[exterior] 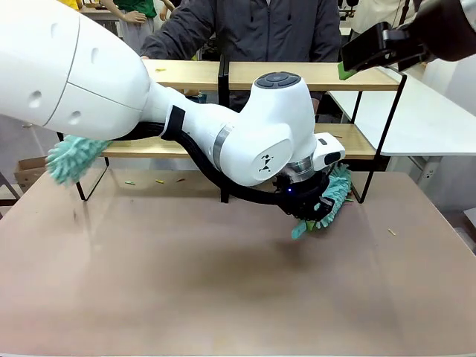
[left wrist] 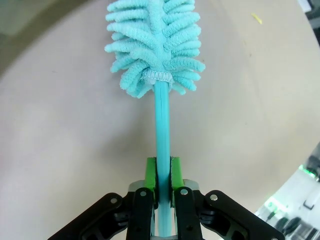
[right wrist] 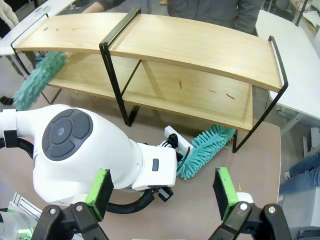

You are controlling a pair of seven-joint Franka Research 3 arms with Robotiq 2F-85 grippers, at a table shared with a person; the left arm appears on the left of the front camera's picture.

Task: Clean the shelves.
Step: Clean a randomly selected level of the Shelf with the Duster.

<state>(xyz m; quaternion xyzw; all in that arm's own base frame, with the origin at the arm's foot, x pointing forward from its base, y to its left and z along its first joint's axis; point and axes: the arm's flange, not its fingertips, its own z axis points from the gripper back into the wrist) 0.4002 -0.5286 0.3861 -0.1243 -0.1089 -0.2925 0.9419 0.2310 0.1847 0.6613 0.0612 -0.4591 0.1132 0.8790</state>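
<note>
White left arm [exterior: 253,141] — black cable [exterior: 197,160]; left gripper [left wrist: 163,165] black, green pads [left wrist: 151,172].

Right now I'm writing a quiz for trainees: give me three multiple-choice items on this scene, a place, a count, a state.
1. The duster in the left claw is: A low over the table; B on the top shelf; C in a hand.
2. Teal dusters: A one; B two; C three.
3. The right claw is: A open; B shut on a duster; C shut on a cloth.
Key: 1A, it hangs before the shelves; 2B, a second duster at their left end; 3A, pads apart.
</note>
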